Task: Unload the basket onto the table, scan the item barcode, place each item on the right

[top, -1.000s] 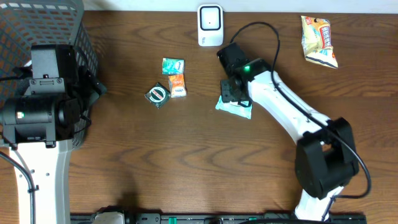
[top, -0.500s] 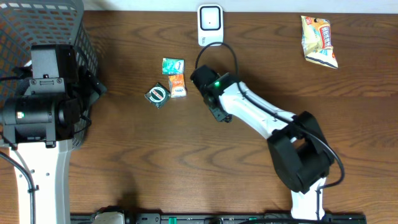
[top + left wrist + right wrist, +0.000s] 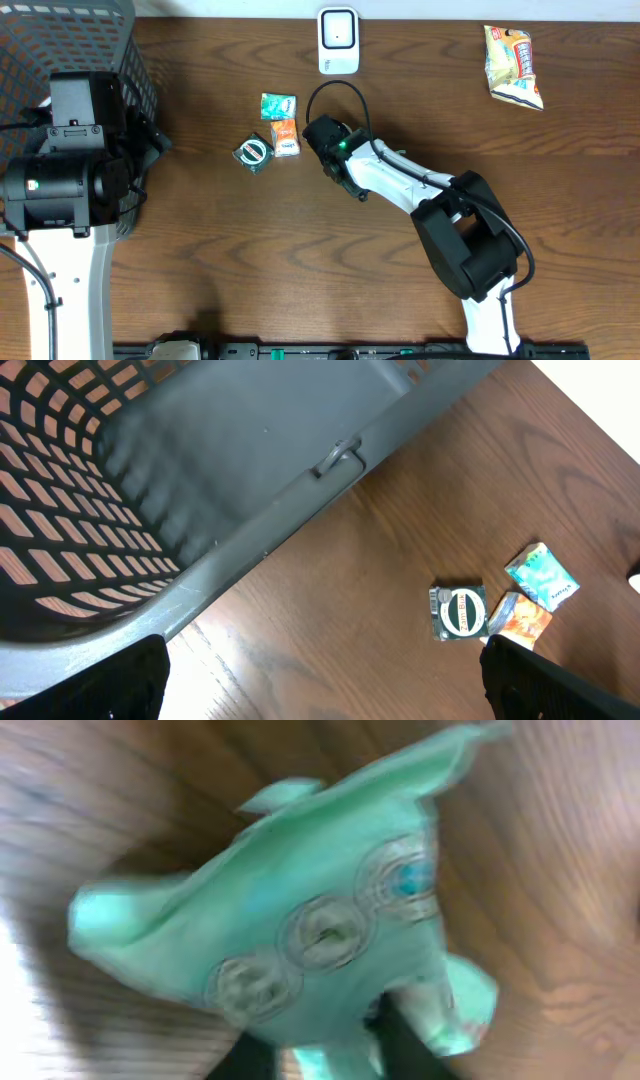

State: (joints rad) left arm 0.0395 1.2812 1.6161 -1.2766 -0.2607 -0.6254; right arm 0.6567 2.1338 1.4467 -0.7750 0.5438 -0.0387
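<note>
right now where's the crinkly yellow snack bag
Overhead view: the crinkly yellow snack bag lies on the brown wooden table, far right corner, right of the white box-shaped scanner.

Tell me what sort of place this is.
Probably a mock shop checkout: a white barcode scanner stands on the wooden table, with small snack packets and a grey shopping basket.
</note>
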